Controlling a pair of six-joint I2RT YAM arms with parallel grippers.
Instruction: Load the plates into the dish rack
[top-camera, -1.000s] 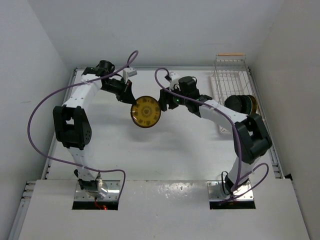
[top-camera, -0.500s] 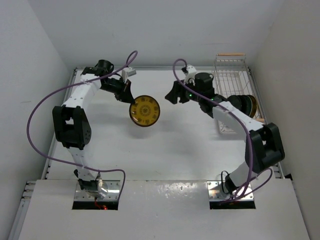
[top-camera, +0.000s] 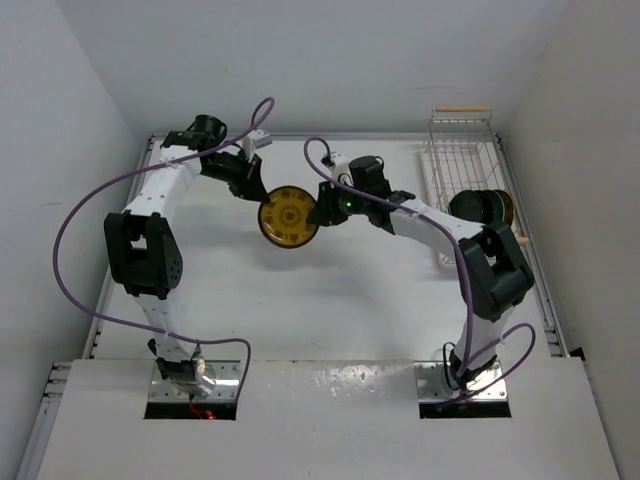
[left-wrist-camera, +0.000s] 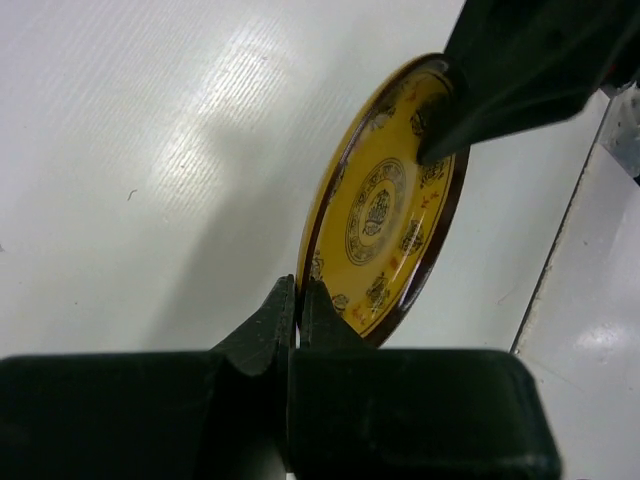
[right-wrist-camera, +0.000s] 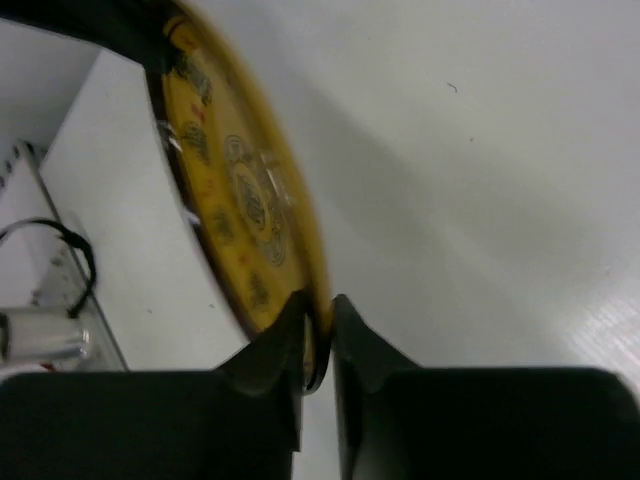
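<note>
A yellow plate (top-camera: 287, 216) with a dark ornamental pattern hangs on edge above the middle of the table. My left gripper (top-camera: 262, 198) is shut on its upper-left rim; in the left wrist view the fingertips (left-wrist-camera: 297, 290) pinch the near rim of the plate (left-wrist-camera: 385, 210). My right gripper (top-camera: 318, 208) is at the opposite rim. Its jaws (right-wrist-camera: 318, 305) stand closed either side of the plate's (right-wrist-camera: 240, 190) edge. The white wire dish rack (top-camera: 460, 150) stands at the back right, with a black plate (top-camera: 476, 208) and a yellow plate (top-camera: 506, 208) upright in its near end.
The rack's wooden handle (top-camera: 462, 109) lies against the back wall. Purple cables (top-camera: 75, 225) loop off both arms. Raised rails (top-camera: 545, 300) border the table on the left and right, with white walls close behind them.
My right arm pulled back towards the rack, then came in again to the plate's right rim, and its jaws closed round that edge. The left gripper kept hold and moved the plate slightly, at the same height.
</note>
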